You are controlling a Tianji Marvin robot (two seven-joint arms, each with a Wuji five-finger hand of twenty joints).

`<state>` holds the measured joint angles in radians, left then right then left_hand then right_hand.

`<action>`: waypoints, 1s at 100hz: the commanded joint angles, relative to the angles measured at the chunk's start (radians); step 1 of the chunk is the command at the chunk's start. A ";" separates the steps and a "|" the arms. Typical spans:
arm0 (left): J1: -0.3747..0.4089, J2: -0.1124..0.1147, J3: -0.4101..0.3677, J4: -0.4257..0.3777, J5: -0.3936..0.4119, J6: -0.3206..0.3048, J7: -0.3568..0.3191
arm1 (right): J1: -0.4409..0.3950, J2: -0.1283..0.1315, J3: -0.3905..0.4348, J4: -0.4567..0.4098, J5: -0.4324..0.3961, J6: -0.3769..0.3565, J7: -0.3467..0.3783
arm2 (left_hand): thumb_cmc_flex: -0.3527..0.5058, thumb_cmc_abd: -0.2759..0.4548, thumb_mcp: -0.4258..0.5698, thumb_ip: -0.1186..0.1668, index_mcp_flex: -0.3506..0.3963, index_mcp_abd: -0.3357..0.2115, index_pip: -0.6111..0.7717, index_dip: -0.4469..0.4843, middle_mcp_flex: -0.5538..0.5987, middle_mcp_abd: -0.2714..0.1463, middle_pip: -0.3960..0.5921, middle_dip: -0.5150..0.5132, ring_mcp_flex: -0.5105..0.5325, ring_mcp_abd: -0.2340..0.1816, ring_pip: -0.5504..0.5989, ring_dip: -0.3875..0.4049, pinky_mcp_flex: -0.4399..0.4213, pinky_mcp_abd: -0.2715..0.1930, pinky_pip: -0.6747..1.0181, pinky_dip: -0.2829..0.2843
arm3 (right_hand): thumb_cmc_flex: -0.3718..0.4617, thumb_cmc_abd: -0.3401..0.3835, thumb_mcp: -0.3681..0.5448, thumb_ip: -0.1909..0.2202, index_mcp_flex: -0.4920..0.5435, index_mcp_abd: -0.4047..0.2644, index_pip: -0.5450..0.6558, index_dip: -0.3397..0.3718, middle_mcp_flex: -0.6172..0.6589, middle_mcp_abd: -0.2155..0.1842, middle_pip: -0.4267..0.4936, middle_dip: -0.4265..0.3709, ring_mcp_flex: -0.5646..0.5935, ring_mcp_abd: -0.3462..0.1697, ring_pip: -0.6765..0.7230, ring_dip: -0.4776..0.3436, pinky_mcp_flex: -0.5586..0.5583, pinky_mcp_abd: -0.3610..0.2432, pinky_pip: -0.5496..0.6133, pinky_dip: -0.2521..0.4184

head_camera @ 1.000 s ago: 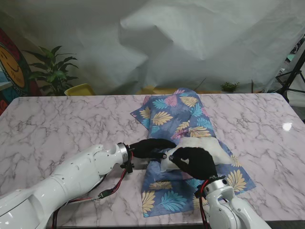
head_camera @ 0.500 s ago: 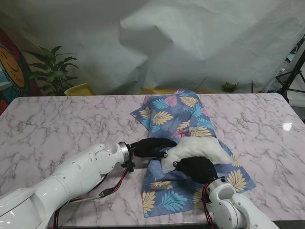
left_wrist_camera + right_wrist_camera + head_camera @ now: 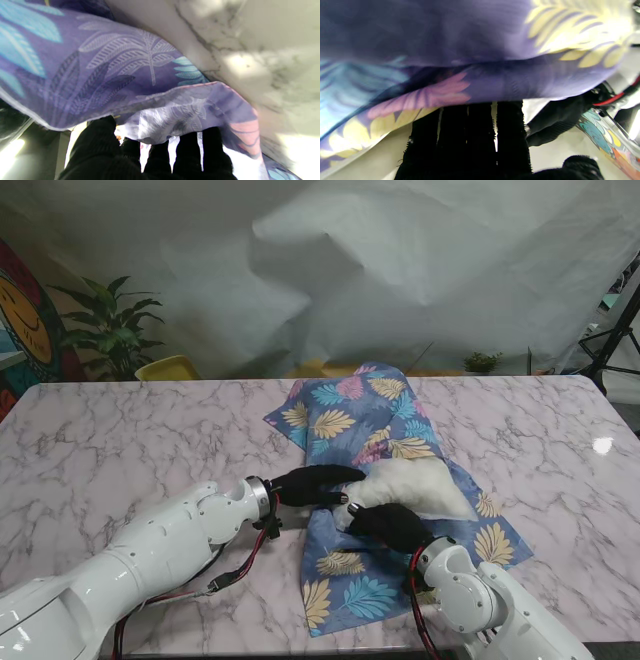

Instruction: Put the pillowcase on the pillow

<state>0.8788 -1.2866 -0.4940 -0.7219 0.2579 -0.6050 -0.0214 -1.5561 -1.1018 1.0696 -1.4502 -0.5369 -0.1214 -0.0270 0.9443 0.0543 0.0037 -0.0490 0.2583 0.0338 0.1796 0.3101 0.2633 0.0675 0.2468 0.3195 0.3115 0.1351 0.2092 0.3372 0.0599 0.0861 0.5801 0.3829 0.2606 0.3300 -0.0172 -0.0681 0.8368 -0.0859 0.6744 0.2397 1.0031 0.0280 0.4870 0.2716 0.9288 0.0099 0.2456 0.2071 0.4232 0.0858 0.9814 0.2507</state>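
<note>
A blue leaf-print pillowcase lies spread across the middle of the marble table, a white pillow half inside its open end; the black-gloved left hand pinches the near-left edge of the fabric, fingers tucked under the hem. The right hand, nearer to me and touching the pillow's near edge, has its fingers together under the cloth; whether it grips cannot be told.

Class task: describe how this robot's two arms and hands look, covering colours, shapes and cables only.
Both arms are glossy white, rounded shells. Each hand, left hand and right hand, wears a black knitted glove. A silver ring marks the left wrist. Red and black cables hang beneath the left forearm.
</note>
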 commanded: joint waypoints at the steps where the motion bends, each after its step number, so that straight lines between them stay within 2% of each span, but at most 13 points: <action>1: 0.008 0.003 0.006 0.003 0.007 0.014 -0.023 | 0.000 -0.008 -0.011 -0.005 0.013 -0.006 0.014 | 0.017 0.033 -0.023 0.028 -0.021 -0.007 0.001 0.007 -0.024 0.010 -0.007 -0.003 0.085 0.112 0.101 0.039 0.013 0.046 0.059 0.022 | -0.041 0.061 -0.015 0.019 0.053 -0.020 0.024 -0.003 0.077 0.011 0.029 0.005 0.110 0.050 0.114 0.042 0.067 0.030 0.062 0.026; 23: 0.011 0.007 0.004 -0.010 0.007 0.030 -0.029 | 0.012 0.004 -0.005 -0.010 0.144 -0.007 0.143 | 0.016 0.035 -0.023 0.029 -0.018 -0.005 -0.001 0.009 -0.029 0.014 -0.010 -0.004 0.084 0.114 0.104 0.040 0.014 0.049 0.068 0.021 | -0.044 0.041 -0.010 0.020 0.177 -0.016 0.089 -0.009 0.249 0.035 0.115 0.043 0.325 0.095 0.266 0.136 0.279 0.130 0.217 0.026; 28: 0.011 0.007 0.004 -0.010 0.006 0.030 -0.030 | 0.018 0.006 -0.006 -0.005 0.157 -0.013 0.159 | 0.016 0.035 -0.023 0.029 -0.018 -0.007 -0.002 0.009 -0.029 0.015 -0.011 -0.004 0.084 0.115 0.104 0.040 0.013 0.049 0.068 0.021 | -0.034 0.022 -0.008 0.022 0.205 -0.031 0.127 0.006 0.291 0.028 0.160 0.083 0.376 0.084 0.347 0.181 0.331 0.131 0.268 0.018; 34: 0.011 0.009 0.005 -0.014 0.007 0.033 -0.032 | 0.024 0.008 -0.005 -0.002 0.160 -0.023 0.169 | 0.016 0.035 -0.023 0.029 -0.017 -0.009 -0.003 0.009 -0.027 0.014 -0.011 -0.004 0.085 0.114 0.105 0.040 0.013 0.049 0.069 0.020 | -0.018 -0.010 -0.006 0.023 0.243 -0.057 0.168 0.040 0.347 0.017 0.224 0.145 0.385 0.055 0.552 0.283 0.406 0.122 0.340 0.003; 44: 0.011 0.012 0.005 -0.018 0.008 0.035 -0.036 | 0.024 0.010 0.006 -0.006 0.167 -0.035 0.179 | 0.018 0.034 -0.023 0.029 -0.012 -0.019 -0.002 0.010 -0.025 0.016 -0.011 -0.004 0.084 0.116 0.104 0.040 0.012 0.049 0.069 0.018 | 0.002 -0.071 -0.001 0.025 0.288 -0.074 0.219 0.112 0.414 0.003 0.344 0.249 0.390 -0.008 0.906 0.416 0.555 0.122 0.465 -0.019; 49: 0.012 0.012 0.005 -0.018 0.006 0.035 -0.039 | 0.018 0.010 0.018 -0.015 0.175 -0.036 0.182 | 0.019 0.035 -0.022 0.029 -0.008 -0.026 -0.001 0.011 -0.024 0.016 -0.011 -0.004 0.084 0.114 0.104 0.039 0.012 0.049 0.069 0.018 | 0.017 -0.109 0.002 0.025 0.293 -0.068 0.229 0.143 0.417 -0.001 0.403 0.302 0.393 -0.090 1.100 0.501 0.648 0.112 0.546 -0.027; 60: 0.010 0.010 0.012 -0.010 0.003 0.027 -0.044 | -0.007 0.004 0.050 -0.042 0.161 -0.033 0.146 | 0.026 0.034 -0.021 0.029 0.012 -0.043 0.003 0.012 -0.020 0.013 -0.011 -0.004 0.089 0.116 0.108 0.042 0.012 0.052 0.073 0.019 | 0.080 -0.210 0.012 0.030 0.313 -0.067 0.254 0.205 0.447 -0.046 0.530 0.411 0.395 -0.276 1.362 0.653 0.719 0.010 0.796 0.080; 69: 0.007 0.007 0.020 0.000 0.007 0.014 -0.040 | -0.030 -0.006 0.074 -0.065 0.136 -0.046 0.078 | 0.037 0.032 -0.019 0.028 0.035 -0.054 0.009 0.013 -0.017 0.009 -0.010 -0.003 0.092 0.106 0.116 0.049 0.009 0.049 0.081 0.025 | 0.126 -0.279 0.034 0.036 0.330 -0.067 0.263 0.226 0.450 -0.064 0.590 0.459 0.397 -0.360 1.448 0.736 0.743 -0.069 0.893 0.179; 71: 0.007 0.007 0.020 0.000 0.010 0.013 -0.038 | -0.035 -0.009 0.079 -0.069 0.133 -0.053 0.062 | 0.040 0.033 -0.019 0.028 0.039 -0.056 0.011 0.013 -0.016 0.008 -0.010 -0.003 0.091 0.104 0.117 0.051 0.008 0.048 0.083 0.027 | 0.025 -0.336 0.232 0.018 0.331 -0.068 0.260 0.232 0.450 -0.065 0.596 0.460 0.399 -0.373 1.455 0.763 0.748 -0.080 0.896 0.224; 72: 0.007 0.008 0.020 -0.001 0.011 0.013 -0.037 | -0.037 -0.011 0.081 -0.071 0.131 -0.058 0.053 | 0.042 0.033 -0.019 0.028 0.041 -0.056 0.011 0.013 -0.016 0.008 -0.009 -0.003 0.092 0.103 0.118 0.051 0.007 0.048 0.084 0.028 | 0.003 -0.351 0.280 0.013 0.331 -0.068 0.260 0.232 0.450 -0.065 0.596 0.460 0.400 -0.376 1.457 0.770 0.750 -0.085 0.900 0.229; 81: 0.009 0.009 0.021 -0.004 0.018 0.011 -0.031 | -0.050 -0.027 0.092 -0.084 0.140 -0.102 -0.019 | 0.059 0.031 -0.015 0.029 0.060 -0.064 0.019 0.013 -0.012 0.008 -0.007 -0.002 0.094 0.098 0.125 0.060 0.004 0.046 0.089 0.035 | -0.108 -0.446 0.601 -0.011 0.336 -0.068 0.264 0.230 0.451 -0.065 0.597 0.450 0.400 -0.394 1.480 0.795 0.756 -0.108 0.924 0.267; 88: 0.010 0.008 0.023 -0.004 0.020 0.005 -0.028 | -0.056 -0.036 0.093 -0.099 0.166 -0.125 -0.045 | 0.077 0.029 -0.012 0.029 0.072 -0.068 0.024 0.013 -0.010 0.006 -0.007 -0.001 0.095 0.093 0.127 0.064 0.002 0.041 0.091 0.039 | -0.138 -0.480 0.724 -0.024 0.322 -0.062 0.252 0.226 0.451 -0.064 0.564 0.433 0.400 -0.394 1.481 0.795 0.756 -0.107 0.923 0.269; 100: 0.011 0.008 0.032 -0.005 0.024 -0.012 -0.025 | -0.044 -0.038 0.086 -0.108 0.152 -0.142 -0.061 | 0.099 0.027 -0.013 0.028 0.092 -0.071 0.038 0.013 -0.006 0.001 -0.004 0.000 0.093 0.087 0.128 0.072 -0.003 0.036 0.091 0.047 | -0.121 -0.502 0.780 -0.030 0.299 -0.075 0.244 0.223 0.446 -0.078 0.524 0.420 0.400 -0.368 1.464 0.780 0.750 -0.091 0.893 0.256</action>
<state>0.8772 -1.2805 -0.4763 -0.7408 0.2727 -0.6119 -0.0242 -1.6106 -1.1336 1.1638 -1.5416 -0.3390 -0.2629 -0.0823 1.0041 0.0551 -0.0031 -0.0490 0.2974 0.0118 0.1797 0.3130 0.2633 0.0733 0.2473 0.3126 0.3121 0.1346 0.2256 0.3642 0.0698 0.0633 0.6662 0.4223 0.1644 -0.1347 0.7189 -0.0738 1.1282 -0.1366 0.9137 0.4530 1.3557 -0.0570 0.9964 0.6987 1.2940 -0.0867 1.5252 0.9694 1.1267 0.0992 1.7549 0.5000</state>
